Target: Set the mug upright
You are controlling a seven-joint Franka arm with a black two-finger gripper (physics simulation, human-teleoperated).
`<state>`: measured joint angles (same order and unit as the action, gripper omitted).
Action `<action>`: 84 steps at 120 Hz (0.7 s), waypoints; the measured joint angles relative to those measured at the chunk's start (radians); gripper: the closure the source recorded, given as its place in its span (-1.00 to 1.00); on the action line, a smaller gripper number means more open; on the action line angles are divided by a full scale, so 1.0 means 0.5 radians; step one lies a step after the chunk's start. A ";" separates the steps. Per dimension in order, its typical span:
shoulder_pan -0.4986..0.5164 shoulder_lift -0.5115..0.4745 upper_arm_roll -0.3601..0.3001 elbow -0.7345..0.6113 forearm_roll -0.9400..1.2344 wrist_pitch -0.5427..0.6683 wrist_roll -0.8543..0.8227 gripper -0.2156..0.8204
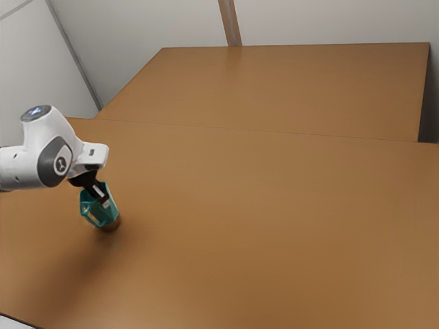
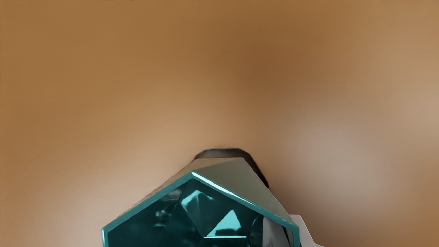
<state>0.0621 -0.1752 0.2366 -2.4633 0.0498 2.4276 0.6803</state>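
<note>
Mug [image 1: 101, 214]: near the exterior view's left edge, at the end of the arm, its mouth leaning toward the upper left; whether its base rests flat on the table cannot be determined. The rim is teal and angular, the inside dark teal, glossy and faceted; in the wrist view the outer panels are dull grey-brown. A teal handle [image 1: 88, 215] lies on the side toward the exterior view's left.

Gripper [image 1: 105, 200]: black, angled down against the mug near its mouth. How far open it stands cannot be told, but it has hold of the mug.

Arm [image 1: 19, 168]: white with dark grey joint covers, entering from the exterior view's left. A round badge [image 1: 61, 164] bears a pale mark, too small to read.

Table [image 1: 274, 226]: plain brown, crossed by a thin seam, with soft shadow around the mug and pale sheen in the wrist view.

Room: light grey walls [image 1: 329, 20], with a brown upright strip [image 1: 231, 22] behind the table.
</note>
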 joint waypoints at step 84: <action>-0.351 0.147 -0.061 0.141 -0.284 0.050 -0.601 0.90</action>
<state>-0.1136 -0.1017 0.2061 -2.3929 -0.0921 2.4525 0.3800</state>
